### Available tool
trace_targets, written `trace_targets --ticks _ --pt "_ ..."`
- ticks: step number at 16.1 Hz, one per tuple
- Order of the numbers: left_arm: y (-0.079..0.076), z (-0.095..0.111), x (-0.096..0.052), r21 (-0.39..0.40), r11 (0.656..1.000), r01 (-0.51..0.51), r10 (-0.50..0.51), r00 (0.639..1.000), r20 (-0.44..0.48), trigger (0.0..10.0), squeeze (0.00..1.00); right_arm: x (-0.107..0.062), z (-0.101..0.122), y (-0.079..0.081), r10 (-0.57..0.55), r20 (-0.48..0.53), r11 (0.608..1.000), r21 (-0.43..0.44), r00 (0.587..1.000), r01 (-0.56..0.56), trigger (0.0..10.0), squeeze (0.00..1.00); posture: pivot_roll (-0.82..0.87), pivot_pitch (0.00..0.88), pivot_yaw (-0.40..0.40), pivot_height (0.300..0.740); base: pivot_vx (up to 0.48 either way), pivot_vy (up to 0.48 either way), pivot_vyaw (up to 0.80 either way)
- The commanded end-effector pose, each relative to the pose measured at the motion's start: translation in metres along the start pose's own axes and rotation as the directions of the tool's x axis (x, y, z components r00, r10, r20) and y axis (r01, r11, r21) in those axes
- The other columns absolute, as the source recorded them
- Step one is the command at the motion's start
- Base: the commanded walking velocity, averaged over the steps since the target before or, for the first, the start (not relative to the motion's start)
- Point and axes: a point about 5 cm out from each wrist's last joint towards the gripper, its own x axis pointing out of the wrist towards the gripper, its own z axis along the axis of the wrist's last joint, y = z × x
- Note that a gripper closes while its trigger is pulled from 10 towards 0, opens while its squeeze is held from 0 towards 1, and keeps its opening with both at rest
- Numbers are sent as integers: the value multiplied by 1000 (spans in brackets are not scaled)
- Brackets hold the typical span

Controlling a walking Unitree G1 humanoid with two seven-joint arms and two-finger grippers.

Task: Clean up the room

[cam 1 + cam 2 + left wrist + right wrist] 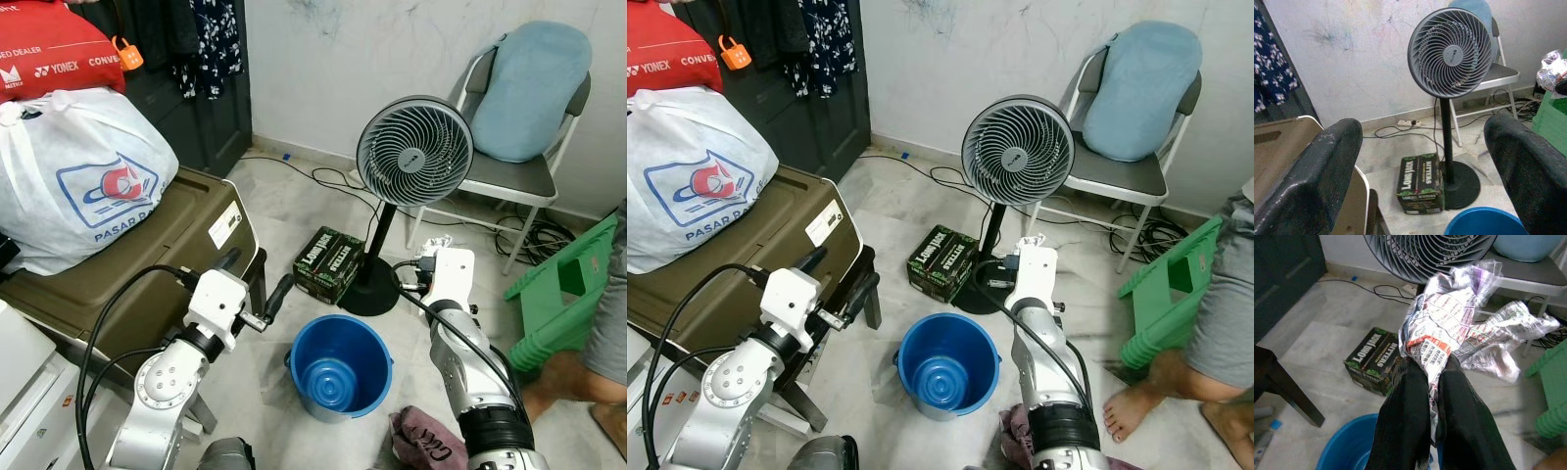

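I have the crumpled plastic wrapper pinched tight in the right gripper, up above and just beyond the blue bucket, so I'd draw it back over the bucket's mouth before releasing, while the left gripper hangs spread, holding nothing.

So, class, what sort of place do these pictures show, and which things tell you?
Probably a lived-in room in a home: a standing fan, a folding chair with a blue cushion, and hanging clothes.
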Motion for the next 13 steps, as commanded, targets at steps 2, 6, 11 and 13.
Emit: trace_targets --ticks 2,6,11,13 --pt "4 3 1 48 999 -15 14 1000 11 10000 0 2 -6 -2 0 -50 1000 -16 999 0 10000 0 -23 25 -47 740 0 0 0" --pt "13 7 -8 83 996 -41 40 999 6 10000 0 6 -8 4 -16 -77 1000 -26 997 14 10000 0 5 73 -18 740 0 0 0" --pt "59 11 -52 211 971 -114 135 987 -91 10000 0 8 -19 38 38 -108 997 -63 993 -45 10000 0 101 198 49 740 0 0 0" --pt "61 17 -59 221 970 -106 132 986 -104 10000 0 13 -18 44 38 -116 998 -51 993 -44 10000 0 136 224 75 740 0 0 0"
